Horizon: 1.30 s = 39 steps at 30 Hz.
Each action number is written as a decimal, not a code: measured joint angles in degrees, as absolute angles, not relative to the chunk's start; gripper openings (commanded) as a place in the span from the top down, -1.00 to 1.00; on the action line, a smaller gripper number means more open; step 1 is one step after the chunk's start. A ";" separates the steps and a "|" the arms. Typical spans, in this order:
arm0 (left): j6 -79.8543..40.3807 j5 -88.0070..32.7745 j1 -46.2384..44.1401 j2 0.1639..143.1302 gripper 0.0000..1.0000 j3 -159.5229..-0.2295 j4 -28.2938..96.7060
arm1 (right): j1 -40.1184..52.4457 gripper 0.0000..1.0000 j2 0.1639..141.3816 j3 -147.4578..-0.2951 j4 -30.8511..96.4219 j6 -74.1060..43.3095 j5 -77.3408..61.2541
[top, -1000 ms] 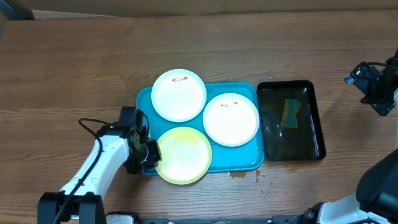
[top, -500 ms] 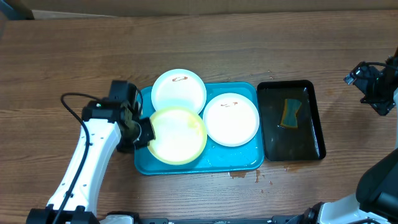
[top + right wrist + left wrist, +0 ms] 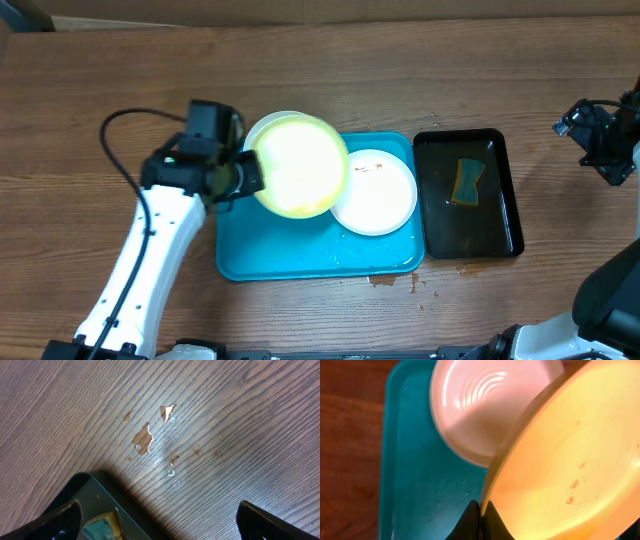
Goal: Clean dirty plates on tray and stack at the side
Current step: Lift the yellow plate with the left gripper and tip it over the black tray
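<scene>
Your left tool (image 3: 480,519) pinched yellow-green plate (image 3: 298,165) by rim, held above tray (image 3: 300,250) and white plate (image 3: 480,405); your right tool (image 3: 162,522) spread.

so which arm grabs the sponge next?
Right. The right jaws are open and empty beside the black tray holding the sponge; the left jaws are clamped on the yellow-green plate.

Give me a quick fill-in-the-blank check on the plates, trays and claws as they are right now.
1. The left claw grips a plate coloured ____.
2. The sponge lies in the small tray, which is ____.
3. The fully visible white plate rests on the large tray, which is ____.
4. The right claw is ____.
Missing words: yellow-green; black; blue; open.
</scene>
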<state>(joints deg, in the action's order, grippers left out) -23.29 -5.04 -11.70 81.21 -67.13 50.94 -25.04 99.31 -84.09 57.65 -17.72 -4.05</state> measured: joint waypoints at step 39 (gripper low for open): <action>34.70 57.43 -69.04 99.79 0.92 -67.77 -21.47 | -25.04 -1.00 99.31 -84.09 57.67 -17.72 -4.08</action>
